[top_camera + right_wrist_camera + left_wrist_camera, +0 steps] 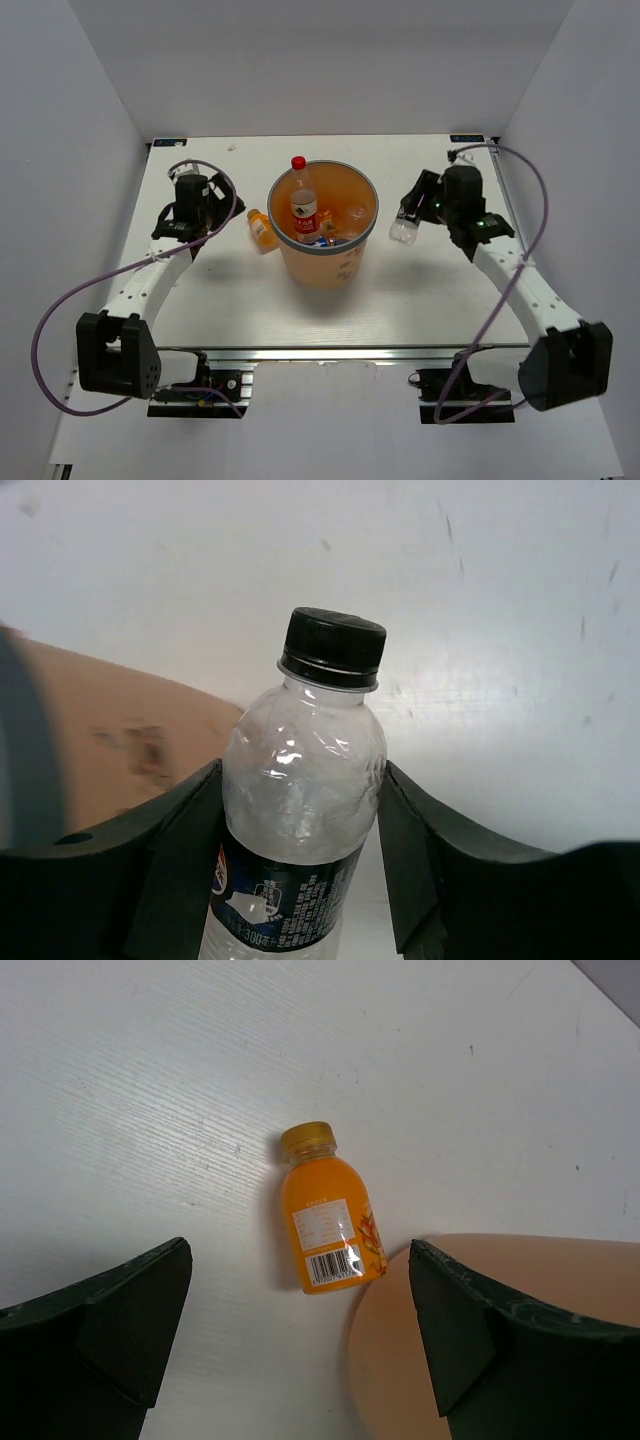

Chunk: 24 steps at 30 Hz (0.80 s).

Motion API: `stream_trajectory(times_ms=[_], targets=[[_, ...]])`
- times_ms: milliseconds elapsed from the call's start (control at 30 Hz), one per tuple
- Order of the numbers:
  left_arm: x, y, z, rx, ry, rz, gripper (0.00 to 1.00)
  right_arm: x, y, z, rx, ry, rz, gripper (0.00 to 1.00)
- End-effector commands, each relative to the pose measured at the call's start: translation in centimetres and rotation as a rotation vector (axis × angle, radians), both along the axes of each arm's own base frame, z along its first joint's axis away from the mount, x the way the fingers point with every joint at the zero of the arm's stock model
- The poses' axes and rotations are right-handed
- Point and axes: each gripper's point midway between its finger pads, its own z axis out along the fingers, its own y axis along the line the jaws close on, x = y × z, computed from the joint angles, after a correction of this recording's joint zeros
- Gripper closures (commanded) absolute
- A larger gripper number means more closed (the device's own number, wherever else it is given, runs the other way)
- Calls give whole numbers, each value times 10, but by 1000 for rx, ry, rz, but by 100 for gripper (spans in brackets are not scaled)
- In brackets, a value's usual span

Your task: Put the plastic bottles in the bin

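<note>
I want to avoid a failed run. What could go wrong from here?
The right gripper grips the clear bottle on its thin wall; it may slip. The orange bottle lies close beside the bin, so the open left gripper may hit it coming down. The red-capped bottle rising above the rim could block a drop.

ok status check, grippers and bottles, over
Right gripper shut on clear dark-capped bottle, right of bin. Left gripper open over orange bottle lying beside bin. Nothing seen blocking either.
</note>
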Motion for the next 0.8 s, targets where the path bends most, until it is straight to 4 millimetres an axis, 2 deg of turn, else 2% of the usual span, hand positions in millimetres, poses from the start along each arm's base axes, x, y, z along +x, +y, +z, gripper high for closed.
stream_trajectory(times_ms=[0,33,67,200,233,300,333,367,400,467,533,600,700,733,767], targets=[[7,-7,-4,-22,-12,-39,2,-4,5,98,-3,-246,77,66],[9,-9,-6,-30,-7,-44,2,-8,13,113,9,-287,118,66],[10,-10,-6,-38,-5,-41,2,-15,30,142,50,-370,203,62],[17,-17,-14,-51,19,-72,2,-41,83,183,81,-487,472,59],[20,-16,-17,-51,31,-70,2,-46,101,181,81,-488,558,58],[23,-17,-22,-53,39,-64,2,-65,128,187,114,-493,725,49],[24,-18,-29,-58,53,-64,2,-61,137,177,112,-457,753,47],[25,-20,-32,-65,57,-72,2,-62,142,173,115,-438,775,38],[27,-23,-34,-77,60,-84,2,-63,145,166,114,-407,788,27],[30,-32,-45,-104,93,-122,2,-58,148,161,105,-394,795,11],[33,-36,-52,-111,118,-137,2,-52,144,159,83,-411,765,11],[37,-40,-62,-122,142,-157,2,-40,132,156,53,-419,689,11],[41,-43,-72,-130,170,-168,2,-39,116,156,84,-418,638,11],[42,-44,-73,-134,169,-167,2,-43,111,165,95,-449,627,11],[43,-46,-74,-141,167,-171,2,-42,107,162,100,-461,613,11]])
